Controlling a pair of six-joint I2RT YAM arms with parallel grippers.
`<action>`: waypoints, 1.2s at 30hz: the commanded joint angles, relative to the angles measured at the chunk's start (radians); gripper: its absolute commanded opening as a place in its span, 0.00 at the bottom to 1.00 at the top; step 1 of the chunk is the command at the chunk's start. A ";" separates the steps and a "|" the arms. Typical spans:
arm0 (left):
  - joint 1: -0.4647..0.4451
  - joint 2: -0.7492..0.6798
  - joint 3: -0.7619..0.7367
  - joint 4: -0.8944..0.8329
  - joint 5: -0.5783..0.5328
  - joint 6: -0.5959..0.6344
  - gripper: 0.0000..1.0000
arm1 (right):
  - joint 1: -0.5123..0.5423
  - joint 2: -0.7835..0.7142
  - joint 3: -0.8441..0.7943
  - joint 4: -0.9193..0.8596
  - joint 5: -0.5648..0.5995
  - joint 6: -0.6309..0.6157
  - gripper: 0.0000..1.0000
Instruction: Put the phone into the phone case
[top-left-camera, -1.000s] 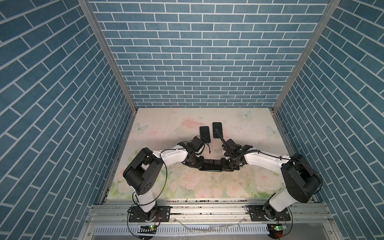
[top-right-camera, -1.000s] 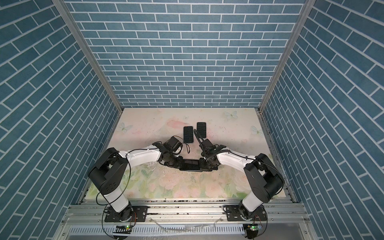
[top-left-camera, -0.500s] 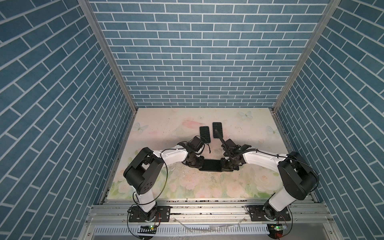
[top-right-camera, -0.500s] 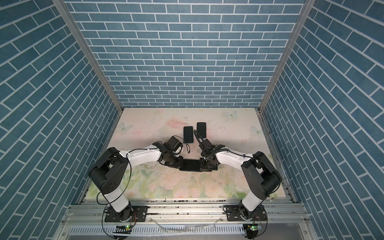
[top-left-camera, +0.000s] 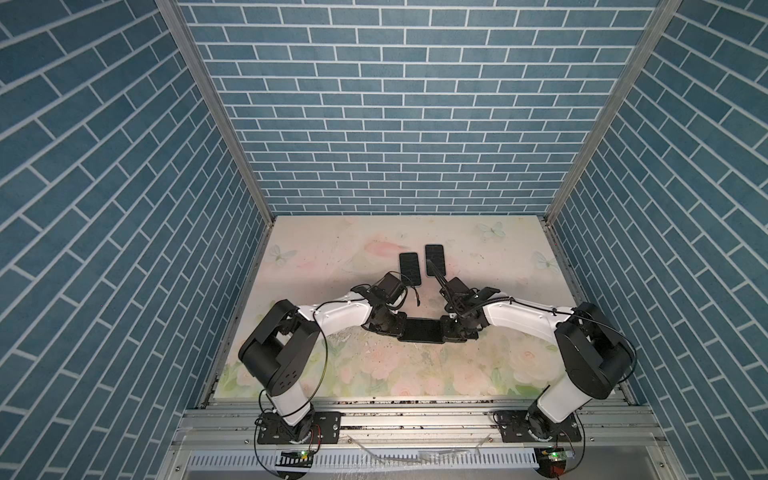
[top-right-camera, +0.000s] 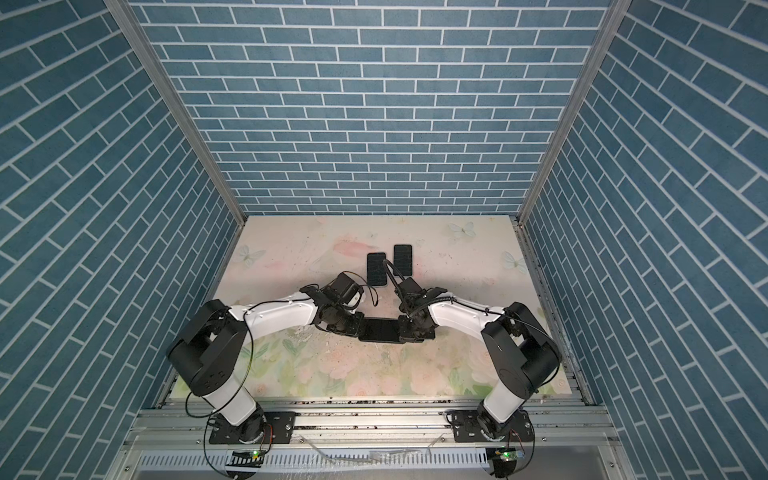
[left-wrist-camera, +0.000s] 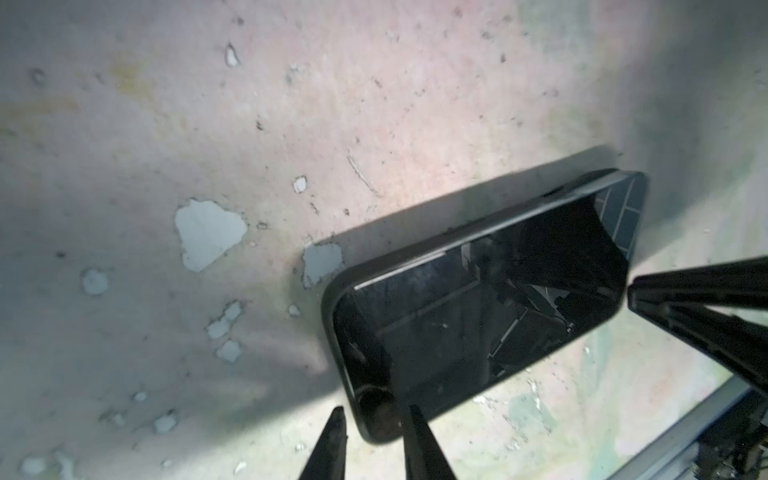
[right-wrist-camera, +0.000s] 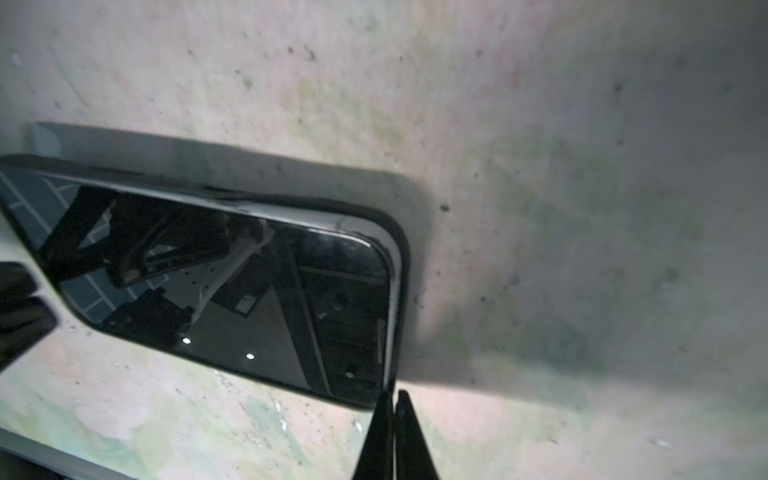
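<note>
Left gripper (left-wrist-camera: 374, 415) sits at the left short end of the phone case (left-wrist-camera: 330, 316). Its fingers (left-wrist-camera: 415, 436) stand slightly apart and straddle one corner: one lies over the glass, the other just outside the rim. We can't tell if that's an actual pinch or only a straddle.

The phone (top-left-camera: 419, 330) lies screen up inside the case, flat on the table (top-left-camera: 374, 374) at mid-table, directly between the two grippers. In both top views its long axis runs left to right, one short end to each gripper. Neither arm has to reach, since both are already touching or just beside their own end.

In the right wrist view a pale strip shows between the glass and the case rim, along one long edge and round the right short end. We read that as the phone's side riding proud there, so it isn't fully seated.

Right gripper (right-wrist-camera: 392, 399) has its jaws together with nothing between them. The tips rest at a corner of the right short end, just beside or on the rim.

Our call is that the next move turns on that proud edge. It's on the right half, so the right arm is the nearer presser: slide the closed tips along the short end onto the glass and push down, while the left end keeps the case from sliding. The risk is the tips skating off the glossy screen.
</note>
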 joint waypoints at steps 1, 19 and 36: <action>-0.012 -0.102 -0.023 -0.009 0.003 -0.006 0.27 | -0.051 0.033 0.116 -0.102 0.083 -0.090 0.08; -0.155 0.017 -0.169 0.194 0.012 -0.139 0.27 | -0.088 0.195 0.170 0.046 -0.105 -0.073 0.07; -0.094 0.050 -0.098 0.207 0.094 -0.154 0.29 | 0.046 -0.233 -0.207 0.077 -0.099 0.080 0.32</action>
